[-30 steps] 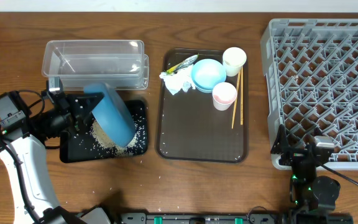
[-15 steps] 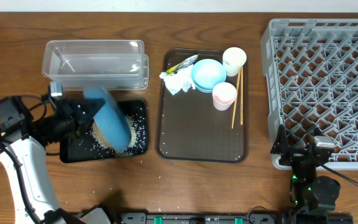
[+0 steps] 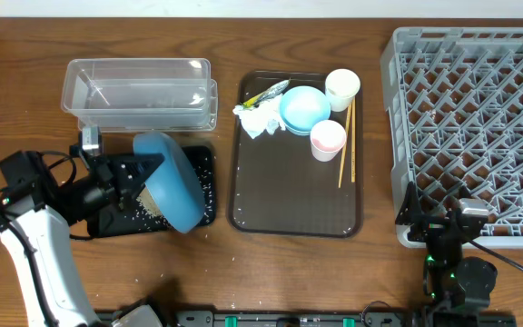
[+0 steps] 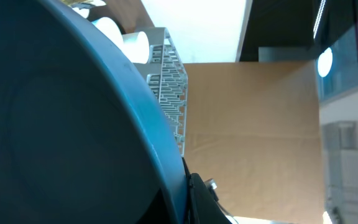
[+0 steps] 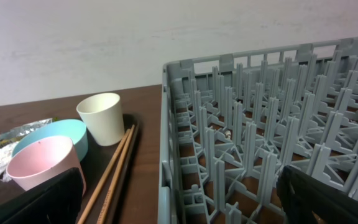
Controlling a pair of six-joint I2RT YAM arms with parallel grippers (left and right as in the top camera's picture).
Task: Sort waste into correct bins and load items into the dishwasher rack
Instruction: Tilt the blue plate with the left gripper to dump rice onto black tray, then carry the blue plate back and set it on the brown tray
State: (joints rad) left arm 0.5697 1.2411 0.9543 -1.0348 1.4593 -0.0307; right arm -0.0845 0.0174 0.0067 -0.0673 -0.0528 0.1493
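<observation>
Brown wood-grain table [image 3: 25, 54] meets a plain white wall [image 5: 135, 37] behind.

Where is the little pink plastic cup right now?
In the overhead view, the small pink cup stands on the brown serving tray, beside the light-blue bowl, with the white cup behind it and the wooden chopsticks just to its right.

Left claw [image 3: 142, 171] black. Dark-blue bowl [image 3: 172, 182] at its tips, plain. Black tray [image 3: 209, 195] under it, flecked with white rice [image 3: 204, 171]. Clear tub [image 3: 139, 86] just beyond it. Farther right of the claw: brown tray [image 3: 289, 195], pink cup [image 3: 328, 138], grey diagonal-lattice rack [image 3: 470, 109].
</observation>
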